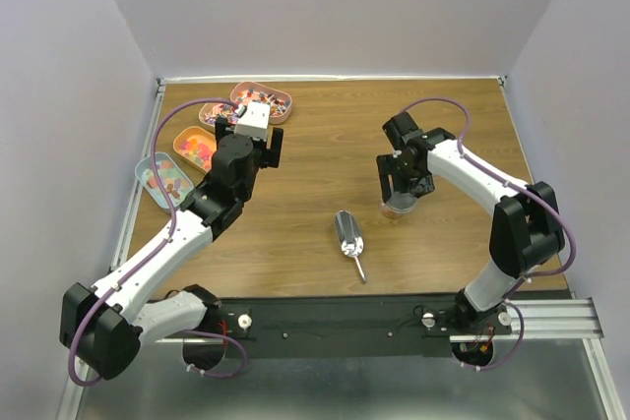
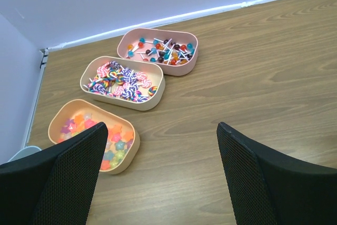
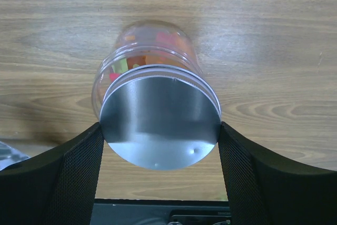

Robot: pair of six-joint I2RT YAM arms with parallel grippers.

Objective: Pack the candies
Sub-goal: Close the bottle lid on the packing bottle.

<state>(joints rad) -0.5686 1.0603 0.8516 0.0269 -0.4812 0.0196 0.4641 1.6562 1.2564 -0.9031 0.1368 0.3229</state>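
**Lidded jar clamped while the free arm faces the sweet trays**

The right pincer [image 3: 160, 130] is closed on a jar [image 3: 147, 61], its black, mesh-textured fingers [image 3: 68, 177] pressing opposite edges of the lid [image 3: 158, 125]. Gripping this stiff rim probably keeps the round body from rolling or twisting. The jar appears to stand on the wood-grain desk [image 1: 315, 174]. It is a clear, glossy cylinder, and the lid is a flat silver metal disc with a dull sheen. Coloured candies [image 3: 163, 40] show through the wall, so I judge that some are already packed.

The left pincer [image 2: 160, 135] hangs open and empty above bare wood, facing a row of oval trays along the far left of the desk. This looks like a waiting or surveying pose.

More loose candies fill the orange tray [image 2: 131, 154], small star-like pieces in bright and pastel colours. The cream tray [image 2: 142, 104] holds striped swirl lollipops. The pink tray [image 2: 174, 69] holds ball lollipops on white sticks. All three trays are smooth, matte and round-cornered.

A shiny metal scoop [image 1: 348, 233] lies on the desk between the arms, apart from both.
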